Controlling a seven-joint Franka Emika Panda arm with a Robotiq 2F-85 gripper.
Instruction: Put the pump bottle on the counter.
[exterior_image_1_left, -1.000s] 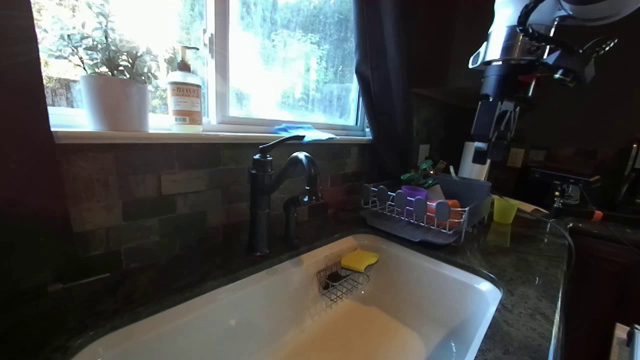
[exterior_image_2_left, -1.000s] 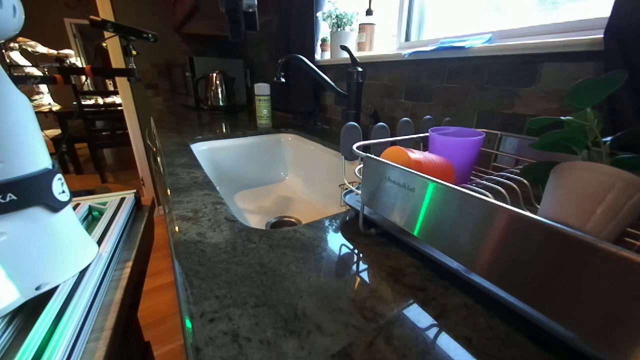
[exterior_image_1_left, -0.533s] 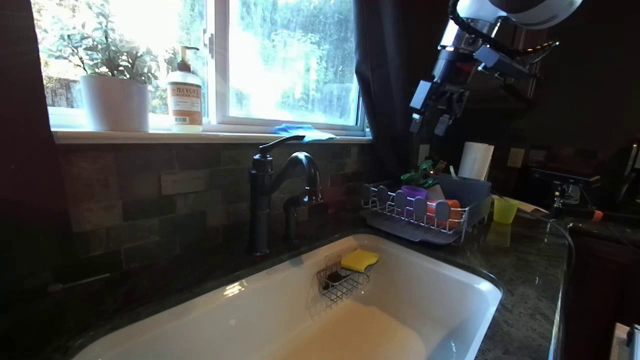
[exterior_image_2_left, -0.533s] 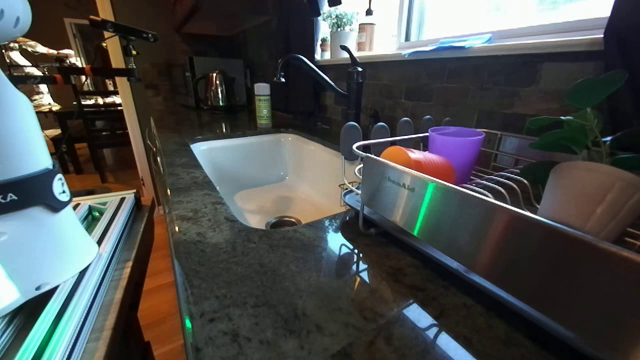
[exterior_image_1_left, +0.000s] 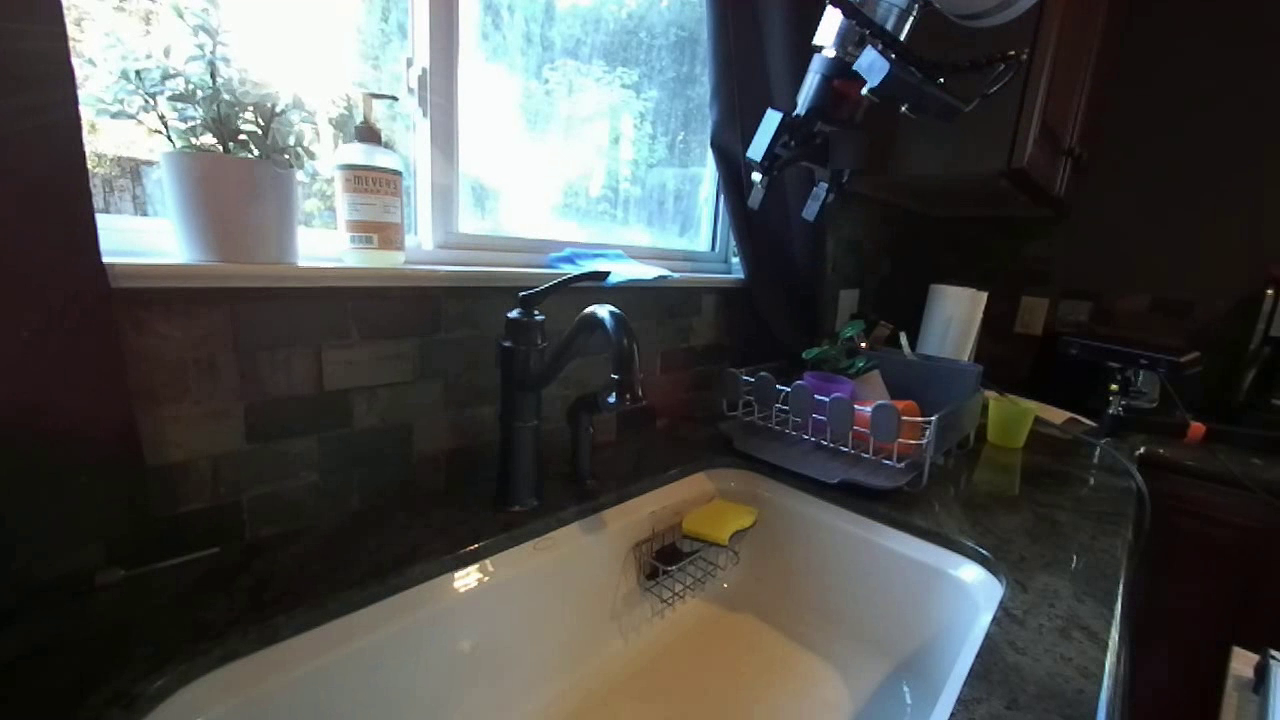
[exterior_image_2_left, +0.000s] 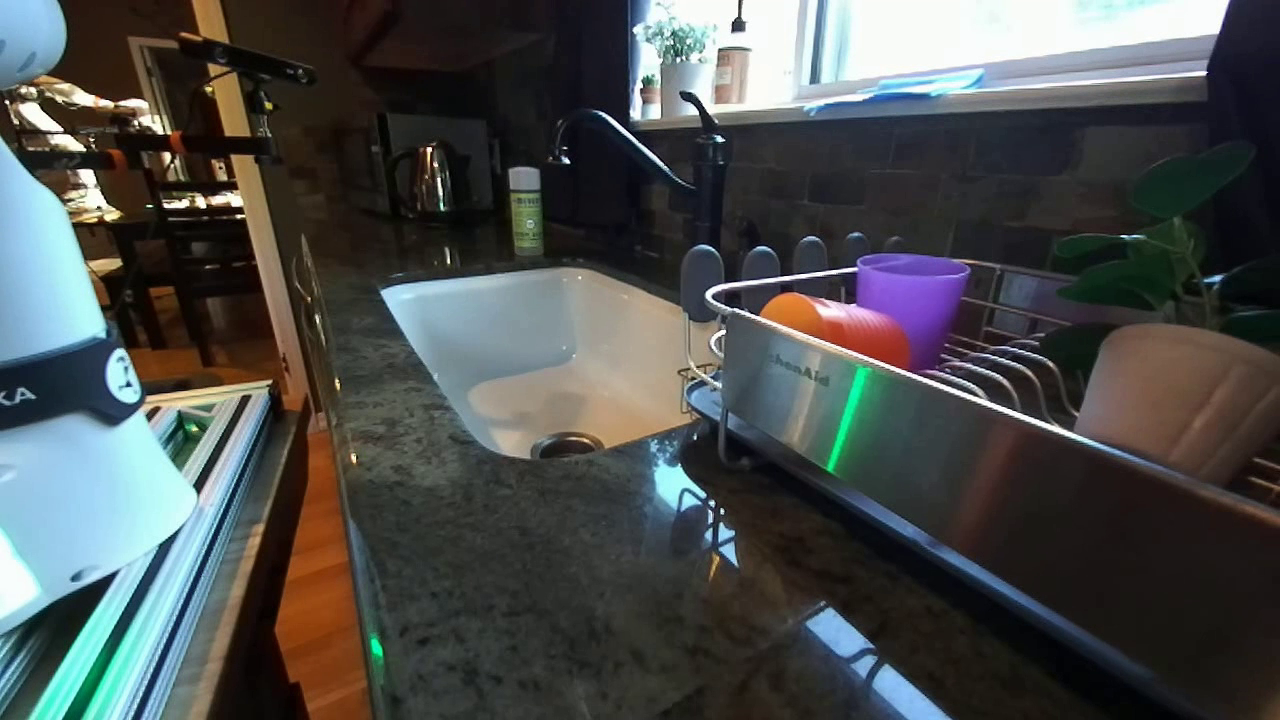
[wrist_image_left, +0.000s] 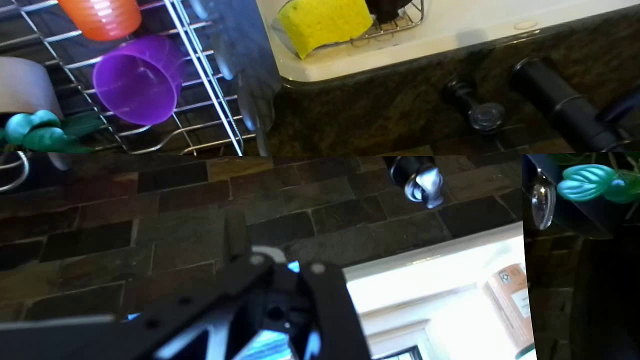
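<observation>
In an exterior view, the robot arm (exterior_image_1_left: 890, 12) has just swung up and left from the right side, and its gripper (exterior_image_1_left: 786, 196) now hangs tilted against the dark curtain (exterior_image_1_left: 748, 60), by the right end of the window (exterior_image_1_left: 580, 130); its jaws stand wide apart, holding nothing. The pump bottle (exterior_image_1_left: 370, 160) has not moved: it stands upright on the pale sill (exterior_image_1_left: 450, 272), just right of a white plant pot (exterior_image_1_left: 230, 205), well apart from the gripper. The swing looks like a reach toward it, so grasping it and lowering it to the dark stone surface (exterior_image_1_left: 1060, 620) seem still to come. Its orange label (exterior_image_1_left: 370, 210) reads "MEYER'S"; the line beneath is too faint to read surely, and a barcode (exterior_image_1_left: 360, 240) sits near the bottom. In an exterior view, the dish rack's (exterior_image_2_left: 960, 470) metal side shows "henAid", its start unclear; a black band (exterior_image_2_left: 65, 380) on the arm shows "KA", cut off by the frame; and a green-labelled container (exterior_image_2_left: 526, 212) beyond the sink (exterior_image_2_left: 500, 320) has print too small to read.
</observation>
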